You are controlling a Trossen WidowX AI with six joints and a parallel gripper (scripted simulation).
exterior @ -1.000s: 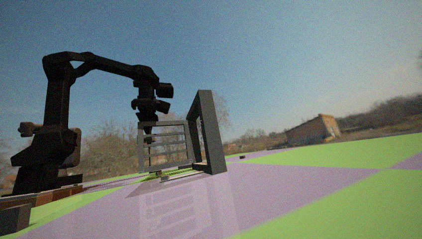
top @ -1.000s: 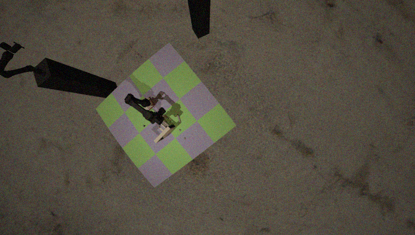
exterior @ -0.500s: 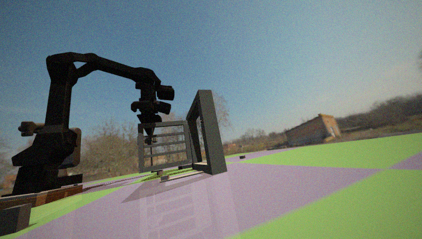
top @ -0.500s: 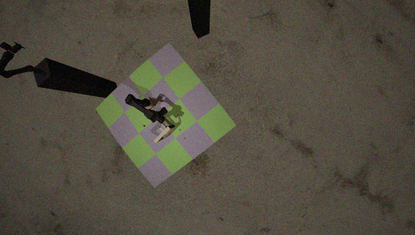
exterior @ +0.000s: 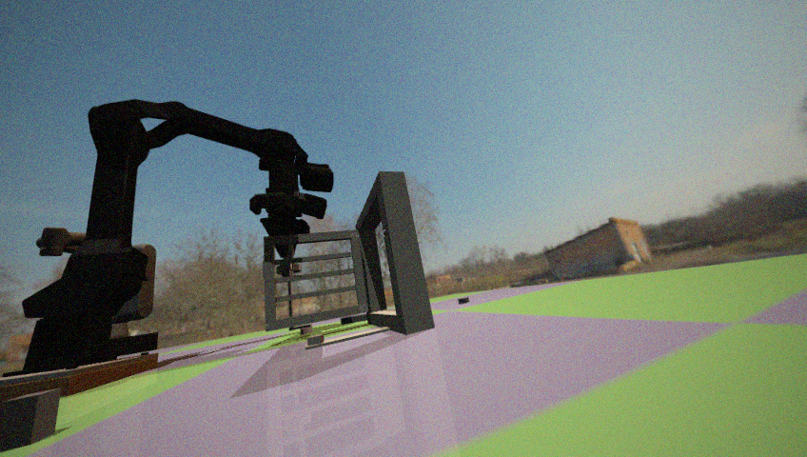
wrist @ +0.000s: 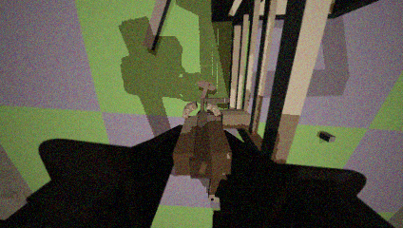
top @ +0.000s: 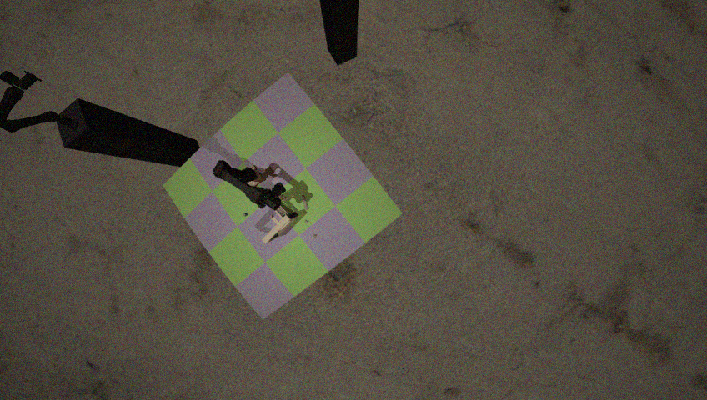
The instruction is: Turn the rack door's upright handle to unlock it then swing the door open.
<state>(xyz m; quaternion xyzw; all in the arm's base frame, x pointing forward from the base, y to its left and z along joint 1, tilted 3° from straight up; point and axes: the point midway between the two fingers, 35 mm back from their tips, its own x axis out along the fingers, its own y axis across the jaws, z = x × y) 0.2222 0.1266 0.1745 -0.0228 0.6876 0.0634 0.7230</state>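
Note:
The door is swung wide out from its upright grey frame, roughly square to it. The dark gripper points down on the far side of the door in the exterior view, near its free edge. Its fingers stand partly open, one on each side of the upright handle, close around it. The fingers hide much of the handle, so contact and its exact turn cannot be told. A block on the door sits right beside the fingertips.
Door bars stand close to the right of the fingers in the wrist view. Small dark blocks lie on the checkered table. Dark pillars stand beyond it, one bearing another arm.

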